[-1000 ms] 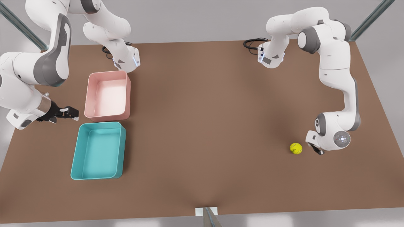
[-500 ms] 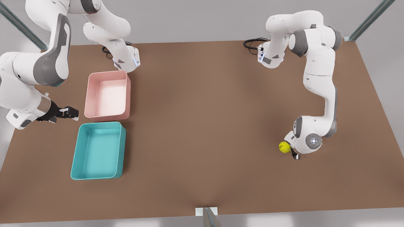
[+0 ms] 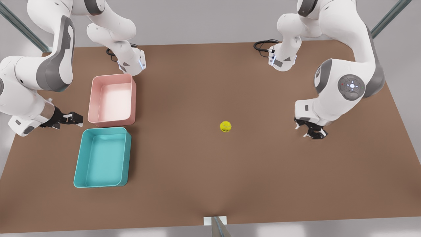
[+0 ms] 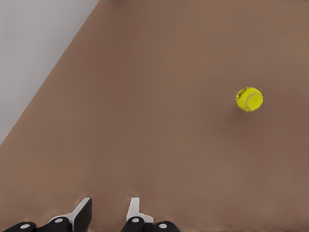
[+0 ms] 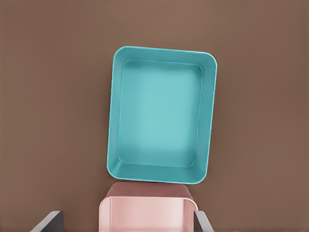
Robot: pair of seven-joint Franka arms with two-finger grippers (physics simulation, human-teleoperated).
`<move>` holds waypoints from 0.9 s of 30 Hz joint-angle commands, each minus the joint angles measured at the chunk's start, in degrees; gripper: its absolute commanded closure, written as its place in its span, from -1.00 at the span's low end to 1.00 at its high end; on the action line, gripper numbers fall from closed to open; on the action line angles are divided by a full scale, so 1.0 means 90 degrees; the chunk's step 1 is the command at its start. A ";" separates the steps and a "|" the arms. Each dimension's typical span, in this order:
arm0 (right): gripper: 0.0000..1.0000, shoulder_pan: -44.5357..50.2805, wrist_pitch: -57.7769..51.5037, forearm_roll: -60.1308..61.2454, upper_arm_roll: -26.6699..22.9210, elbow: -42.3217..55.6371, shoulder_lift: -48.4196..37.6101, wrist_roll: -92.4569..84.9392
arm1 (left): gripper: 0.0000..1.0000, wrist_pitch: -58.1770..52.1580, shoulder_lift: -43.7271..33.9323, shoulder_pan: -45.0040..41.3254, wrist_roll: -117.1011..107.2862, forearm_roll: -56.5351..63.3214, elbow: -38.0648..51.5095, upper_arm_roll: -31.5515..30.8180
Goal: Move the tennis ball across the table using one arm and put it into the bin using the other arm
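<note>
One brown table [image 3: 210, 184] carries everything. Two low trays sit end to end near the front view's left: the teal bin [image 3: 102, 157] and a pink tray [image 3: 112, 100]. One tennis ball [image 3: 225, 126], bright yellow-green with a pale curved seam, lies alone near the table's middle, well apart from both. The left gripper [image 3: 310, 130] hovers at the front view's right, fingers [image 4: 83, 212] parted, holding nothing. The right gripper [image 3: 73, 119] waits beside the pink tray, spread wide, empty.
</note>
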 commanded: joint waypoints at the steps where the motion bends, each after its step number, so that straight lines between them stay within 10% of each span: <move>1: -1.00 0.0000 -0.0007 0.0006 -0.0007 0.0003 -0.0007 0.0000 | -1.00 -0.2343 -0.0104 -0.0004 -0.6518 0.0100 0.0058 0.0049; 14: -1.00 0.0068 -0.0007 0.0016 0.0013 0.0003 0.0139 0.0010 | -1.00 -0.2910 -0.0202 0.0338 -0.6499 -0.0359 0.0049 0.0039; 20: -1.00 0.2314 0.0793 0.0015 0.0042 0.0804 0.1906 0.0634 | -1.00 -0.2608 -0.0143 0.0377 -0.6548 -0.0378 0.0029 0.0049; 27: -1.00 0.3603 0.3068 0.0758 0.0071 0.0853 0.3108 0.6522 | -1.00 -0.2568 -0.0143 0.0397 -0.6548 -0.0398 0.0058 0.0029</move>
